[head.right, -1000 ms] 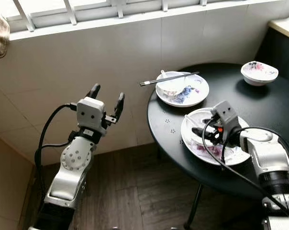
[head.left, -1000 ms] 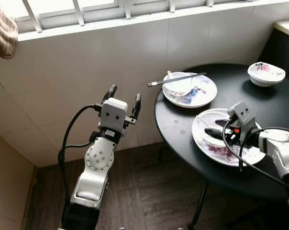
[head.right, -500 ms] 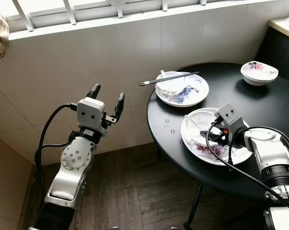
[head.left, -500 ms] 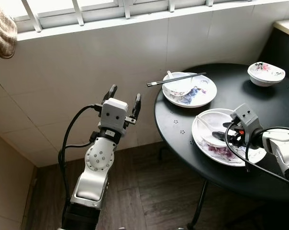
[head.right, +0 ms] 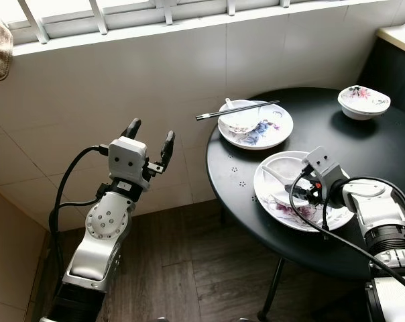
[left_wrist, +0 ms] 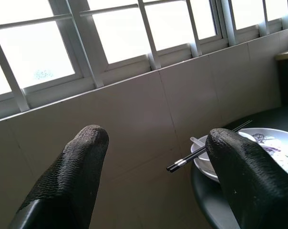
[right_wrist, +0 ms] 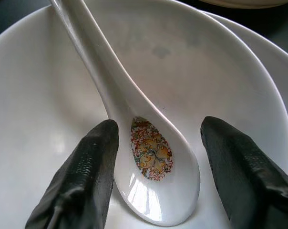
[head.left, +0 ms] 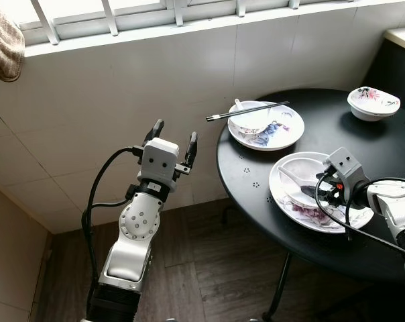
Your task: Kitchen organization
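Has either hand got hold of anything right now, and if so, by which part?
Nothing is held. The right hand is open, its fingers either side of the spoon bowl in the white bowl, not touching it. The left hand is open and empty.

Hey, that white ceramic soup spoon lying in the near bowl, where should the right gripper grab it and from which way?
Probably at the neck of the white ceramic soup spoon, where its painted scoop narrows into the handle. The right gripper already hangs above it with a black finger on either side of the scoop, open. Coming straight down into the shallow white bowl suits it, since the spoon lies flat with its handle pointing away.
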Robot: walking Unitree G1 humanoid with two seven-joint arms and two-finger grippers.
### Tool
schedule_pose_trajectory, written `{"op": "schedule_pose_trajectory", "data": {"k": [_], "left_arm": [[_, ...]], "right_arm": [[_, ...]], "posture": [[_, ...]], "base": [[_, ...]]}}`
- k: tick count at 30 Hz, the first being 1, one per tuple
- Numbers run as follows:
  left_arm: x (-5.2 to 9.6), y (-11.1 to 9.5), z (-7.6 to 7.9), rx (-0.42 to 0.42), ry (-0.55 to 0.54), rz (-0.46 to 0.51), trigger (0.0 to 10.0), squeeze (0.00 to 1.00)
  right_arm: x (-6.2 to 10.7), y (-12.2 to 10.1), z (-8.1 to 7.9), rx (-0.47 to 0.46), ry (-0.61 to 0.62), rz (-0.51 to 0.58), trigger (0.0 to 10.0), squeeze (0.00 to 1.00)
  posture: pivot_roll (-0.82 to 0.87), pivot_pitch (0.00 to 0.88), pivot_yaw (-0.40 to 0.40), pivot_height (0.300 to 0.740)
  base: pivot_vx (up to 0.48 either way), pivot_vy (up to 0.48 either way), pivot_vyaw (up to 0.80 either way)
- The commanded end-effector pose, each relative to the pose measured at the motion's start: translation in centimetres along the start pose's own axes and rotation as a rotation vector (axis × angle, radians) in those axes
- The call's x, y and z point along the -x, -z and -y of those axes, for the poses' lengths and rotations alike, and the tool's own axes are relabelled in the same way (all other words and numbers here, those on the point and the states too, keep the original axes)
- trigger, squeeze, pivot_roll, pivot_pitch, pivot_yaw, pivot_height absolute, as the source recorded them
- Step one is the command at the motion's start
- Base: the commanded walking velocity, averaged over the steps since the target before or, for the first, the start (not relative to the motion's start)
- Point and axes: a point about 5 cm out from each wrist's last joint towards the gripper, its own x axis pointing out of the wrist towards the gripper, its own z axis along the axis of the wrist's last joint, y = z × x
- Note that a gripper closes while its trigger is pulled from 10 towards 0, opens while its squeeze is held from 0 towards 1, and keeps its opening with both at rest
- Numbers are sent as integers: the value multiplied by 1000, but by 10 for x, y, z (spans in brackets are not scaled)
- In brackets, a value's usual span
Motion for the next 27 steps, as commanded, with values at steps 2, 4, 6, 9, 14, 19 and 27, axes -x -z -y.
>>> {"op": "schedule_pose_trajectory", "data": {"k": [2,4,6,9,14,19,27], "left_arm": [[0,3,0,-15,13,-14,10000,0],[0,3,0,-15,13,-16,10000,0],[0,3,0,-15,13,-16,10000,0],[0,4,1,-14,14,-19,10000,0],[1,4,1,-12,13,-21,10000,0],[1,5,1,-11,12,-23,10000,0],[1,6,1,-9,13,-26,10000,0]], "right_arm": [[-4,0,-3,16,-20,-16,0,0],[-5,0,-3,16,-21,-16,0,0],[-5,0,-3,16,-21,-16,0,0],[-6,0,-3,19,-23,-11,0,0],[-6,-4,-3,44,-19,8,0,0],[-7,-17,-3,84,2,77,0,0],[-2,-66,-15,134,-17,343,0,0]], "posture": [[-143,0,43,740],[-143,0,43,740],[-143,0,43,740],[-145,0,43,740],[-146,0,42,740],[-149,0,42,740],[-149,0,42,740]], "base": [[0,0,0],[0,0,0],[0,0,0],[0,0,0],[0,0,0],[0,0,0],[0,0,0]]}}
